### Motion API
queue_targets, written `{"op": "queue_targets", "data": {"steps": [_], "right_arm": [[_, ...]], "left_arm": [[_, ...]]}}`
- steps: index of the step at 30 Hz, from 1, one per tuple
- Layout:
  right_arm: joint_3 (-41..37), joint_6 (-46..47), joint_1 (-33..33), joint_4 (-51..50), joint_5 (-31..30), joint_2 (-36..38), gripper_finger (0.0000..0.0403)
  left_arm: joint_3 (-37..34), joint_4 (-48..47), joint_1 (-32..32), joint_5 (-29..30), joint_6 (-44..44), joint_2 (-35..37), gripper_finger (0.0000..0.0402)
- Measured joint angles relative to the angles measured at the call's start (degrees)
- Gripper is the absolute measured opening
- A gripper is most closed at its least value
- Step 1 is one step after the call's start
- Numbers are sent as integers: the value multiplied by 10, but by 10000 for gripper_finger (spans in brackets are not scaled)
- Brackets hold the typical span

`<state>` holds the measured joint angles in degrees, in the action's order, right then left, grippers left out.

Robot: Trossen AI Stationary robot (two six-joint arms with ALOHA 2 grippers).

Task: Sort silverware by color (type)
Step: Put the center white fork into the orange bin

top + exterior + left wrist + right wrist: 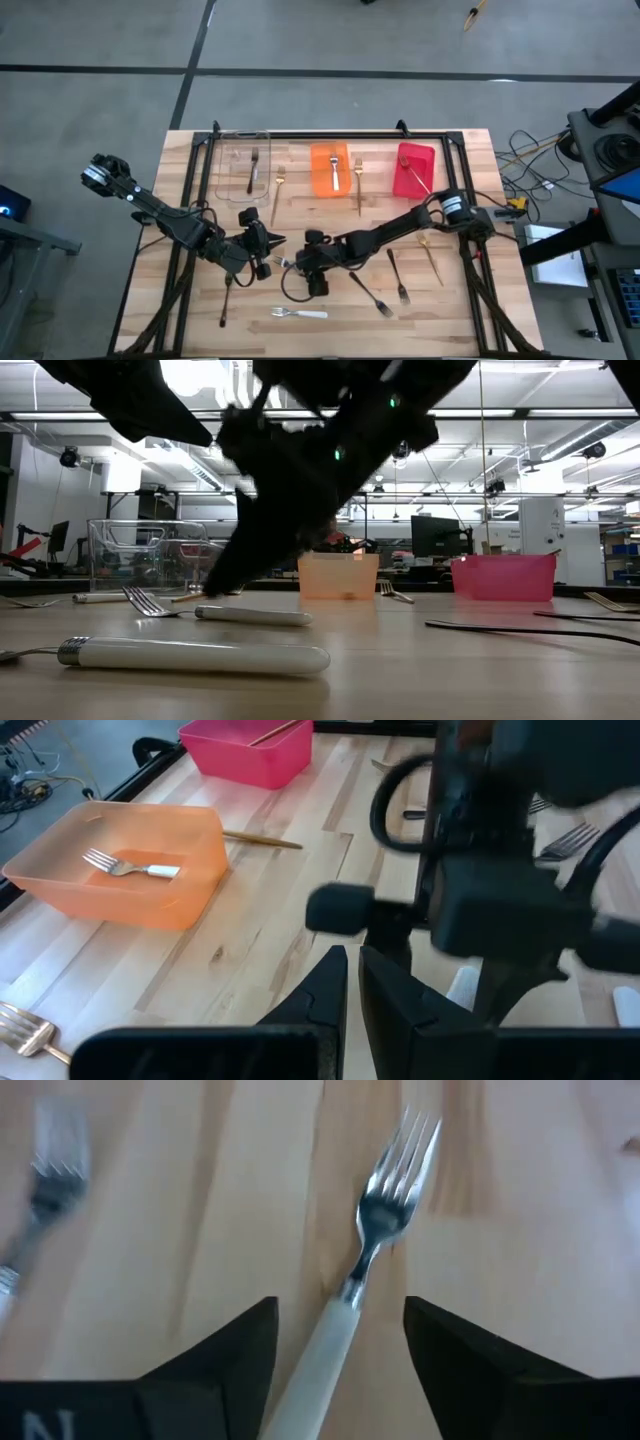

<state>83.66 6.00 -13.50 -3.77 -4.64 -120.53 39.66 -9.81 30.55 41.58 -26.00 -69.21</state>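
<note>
From above, I see three bins along the table's (190,330) far side: a clear bin (243,166) holding one dark fork (253,170), an orange bin (329,168) holding a white-handled fork (334,168), and a red bin (414,170) with a gold fork (419,178) angled across its rim. More forks lie loose on the wood nearer me. My left gripper (268,248) and right gripper (297,262) meet at the table's middle.

At table height, white-handled forks lie nearest, the bins behind.

From my left wrist, my own fingers (322,992) are clenched together, holding nothing. The orange bin shows its fork; the red bin stands farther off.

From my right wrist, my fingers (232,1350) are spread wide, released, a white-handled fork (372,1250) lying on the wood between them. A partial letter "N" shows on the gripper.
</note>
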Motion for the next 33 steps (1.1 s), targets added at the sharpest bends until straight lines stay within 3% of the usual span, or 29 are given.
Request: {"op": "queue_targets", "data": {"steps": [19, 25, 33], "right_arm": [[4, 9, 2, 17, -4, -38, 208], [4, 9, 2, 16, -5, -40, 174], [4, 9, 2, 16, -8, -41, 99]], "left_arm": [[0, 2, 0, 1, 0, 0, 13], [0, 2, 0, 1, 0, 0, 13], [0, 3, 0, 16, 0, 0, 13]]}}
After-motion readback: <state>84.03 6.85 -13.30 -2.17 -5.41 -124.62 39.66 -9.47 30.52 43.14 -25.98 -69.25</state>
